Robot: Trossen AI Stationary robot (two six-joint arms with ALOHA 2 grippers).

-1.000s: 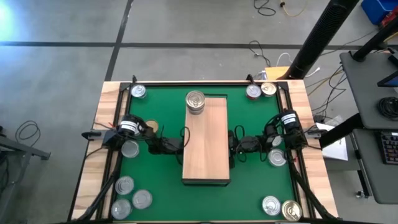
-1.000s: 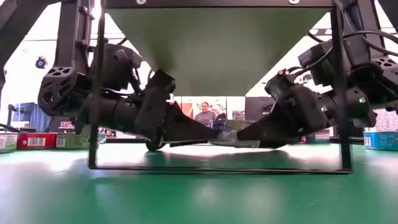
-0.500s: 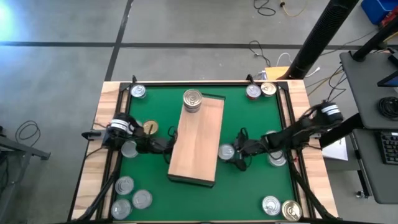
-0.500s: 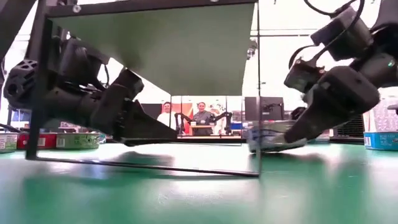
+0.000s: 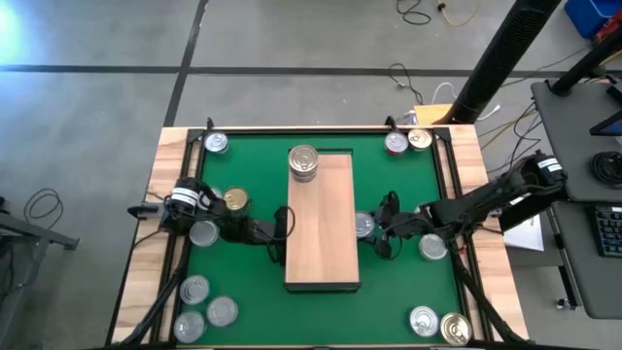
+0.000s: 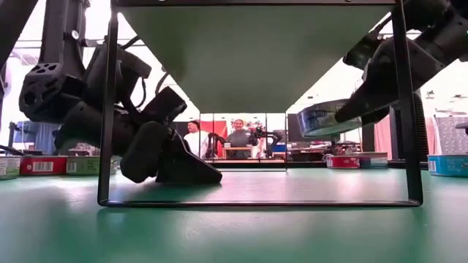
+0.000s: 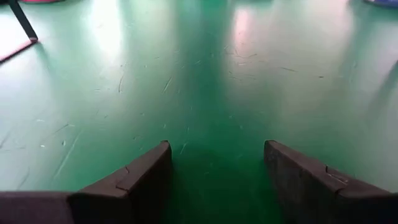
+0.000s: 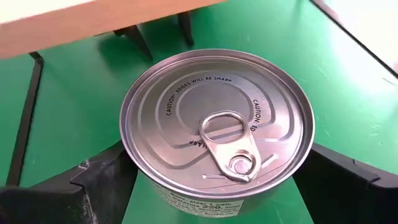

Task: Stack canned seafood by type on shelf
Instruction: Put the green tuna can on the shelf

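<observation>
Beside the long light-wood shelf [image 5: 323,220] with its dark rim, on its right flank, our right gripper [image 5: 377,230] clasped a short round silver-topped tin [image 5: 363,226] with a pull-tab lid. From the right wrist view that tin [image 8: 216,132] sat between the two dark fingers [image 8: 102,182], its lid level and its ring tab facing up. At table height the tin [image 6: 326,118] hung clear of the green worktop [image 6: 234,234], just inside the shelf's right leg [image 6: 409,109].

On the shelf's opposite flank, our left gripper [image 5: 281,227] rested low against the mat with its fingers [image 7: 134,177] parted and nothing between them, only bare green surface showing. It lay close to the shelf's left edge.

At the shelf's far end stood a silver-topped can [image 5: 304,162], apparently stacked on another, though we could not tell for certain. Left of the shelf, near the left arm, lay a gold-topped tin [image 5: 234,200] and a silver one [image 5: 203,232]. Further tins sat well apart from the shelf: three silver ones [image 5: 207,311] toward the near left corner, one [image 5: 216,144] at the far left corner, two [image 5: 406,142] at the far right corner, one [image 5: 432,247] beside the right arm, and a silver and gold pair [image 5: 439,326] at the near right corner.
</observation>
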